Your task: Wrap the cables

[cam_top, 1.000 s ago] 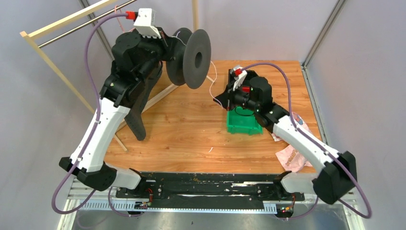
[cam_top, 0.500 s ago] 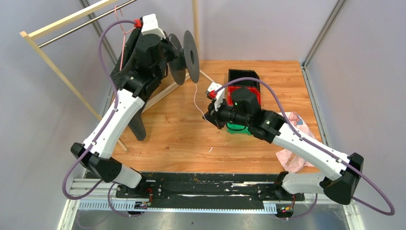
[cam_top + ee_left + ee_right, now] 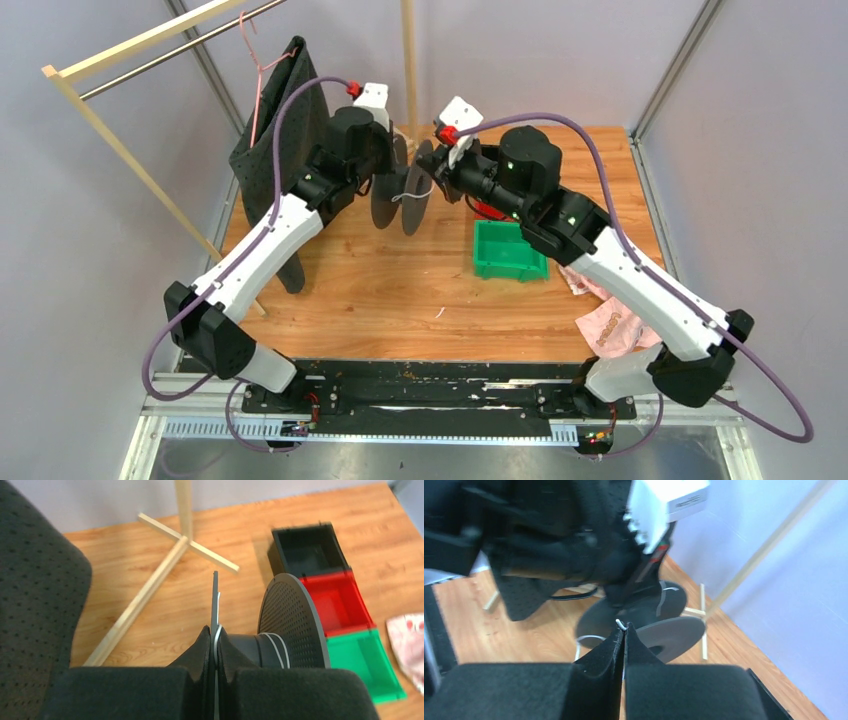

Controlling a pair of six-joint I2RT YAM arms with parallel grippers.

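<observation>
Left jaws tight on dotted, disc-flanged black spool point(image 3: 292, 622)

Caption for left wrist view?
Left gripper clamps the spool by its near flange; white cable turns on the hub; bins beyond.

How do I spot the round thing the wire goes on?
On the wooden table find the green bin. Just left of it, held in the air, is the black spool: two flat round discs with thin white cable wound between.
</observation>
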